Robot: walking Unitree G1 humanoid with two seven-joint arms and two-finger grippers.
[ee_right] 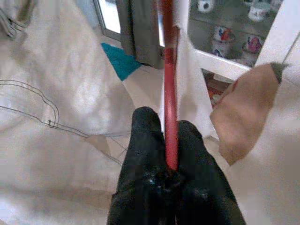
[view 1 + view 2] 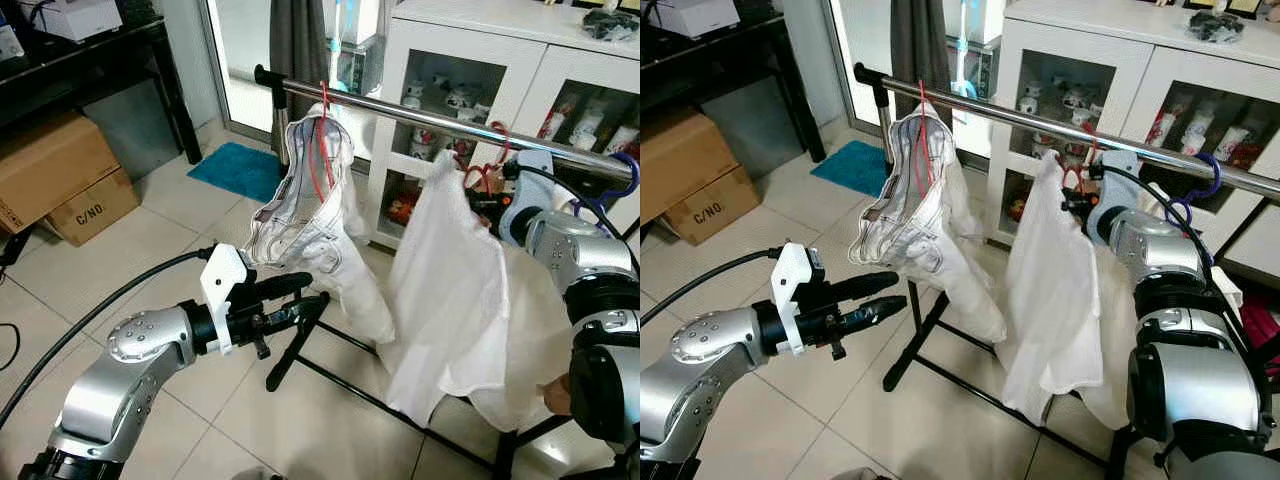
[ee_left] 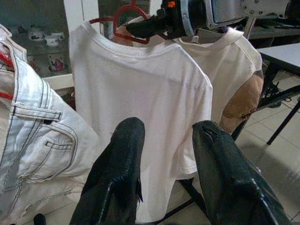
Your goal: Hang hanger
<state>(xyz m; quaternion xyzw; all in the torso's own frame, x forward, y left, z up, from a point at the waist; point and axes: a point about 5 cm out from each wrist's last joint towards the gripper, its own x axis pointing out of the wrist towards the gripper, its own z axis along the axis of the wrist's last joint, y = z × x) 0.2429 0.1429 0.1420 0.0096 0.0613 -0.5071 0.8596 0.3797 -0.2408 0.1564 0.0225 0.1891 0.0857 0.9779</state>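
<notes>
A chrome rail (image 2: 420, 112) runs across a black rack. My right gripper (image 1: 166, 126) is shut on a red hanger (image 1: 168, 70) that carries a white T-shirt (image 2: 450, 290), held just under the rail. The hanger's hook (image 2: 498, 132) reaches up to the rail; I cannot tell whether it rests on it. My left gripper (image 2: 305, 295) is open and holds nothing. It hovers low in front of the rack, beside white jeans (image 2: 300, 220) that hang from another red hanger (image 2: 322, 150). In the left wrist view its two fingers (image 3: 122, 159) point at the T-shirt (image 3: 140, 93).
Behind the T-shirt hangs a second light garment with a tan patch (image 3: 243, 103), and a blue hanger (image 2: 612, 190) sits further right. A white glass-door cabinet (image 2: 520, 60) stands behind the rack. Cardboard boxes (image 2: 60, 170), a black table (image 2: 90, 60) and a blue mat (image 2: 240, 170) lie left.
</notes>
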